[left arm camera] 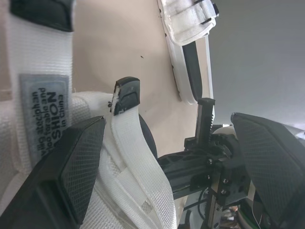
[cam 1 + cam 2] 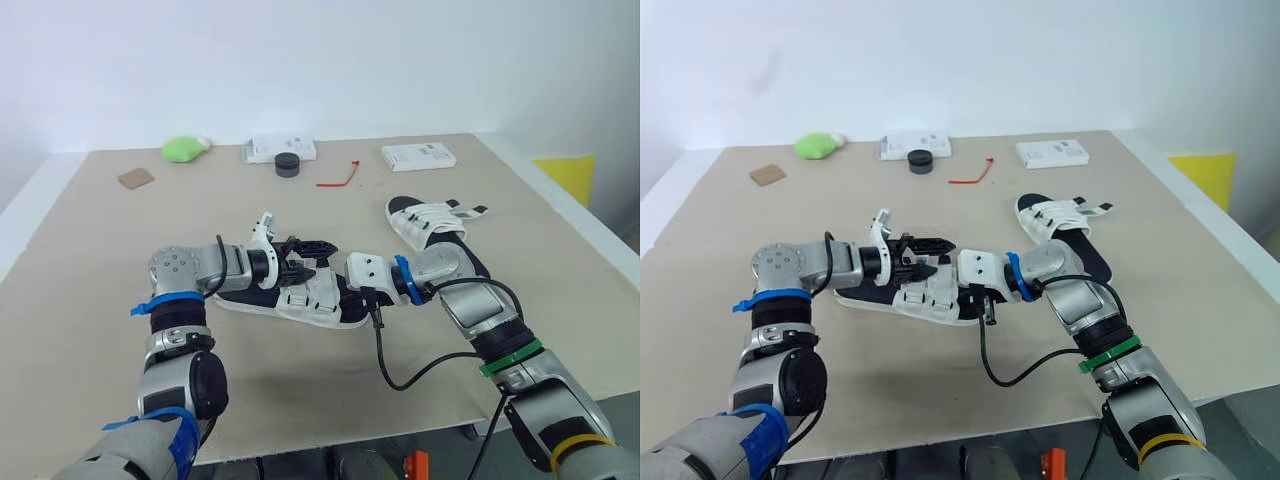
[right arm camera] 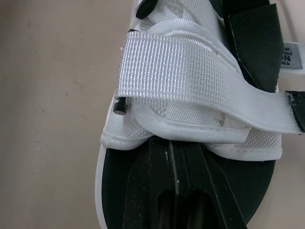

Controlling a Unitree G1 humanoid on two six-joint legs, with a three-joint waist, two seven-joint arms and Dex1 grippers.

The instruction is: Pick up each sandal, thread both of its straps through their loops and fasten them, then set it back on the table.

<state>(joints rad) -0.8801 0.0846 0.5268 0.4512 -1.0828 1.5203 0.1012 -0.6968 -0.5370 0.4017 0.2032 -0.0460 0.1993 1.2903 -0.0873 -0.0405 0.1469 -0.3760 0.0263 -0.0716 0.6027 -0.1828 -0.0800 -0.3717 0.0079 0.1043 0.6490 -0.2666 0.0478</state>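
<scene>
One sandal [image 2: 310, 303], with a black footbed, white sole edge and white woven straps, lies flat at the centre of the left eye view, lengthwise across the frame, and one black strap tip [image 1: 126, 93] stands loose. The other sandal [image 2: 432, 228], a matching one, lies flat to the right of centre and slightly higher, its black-tipped strap ends [image 2: 470, 210] pointing toward the right edge.
</scene>
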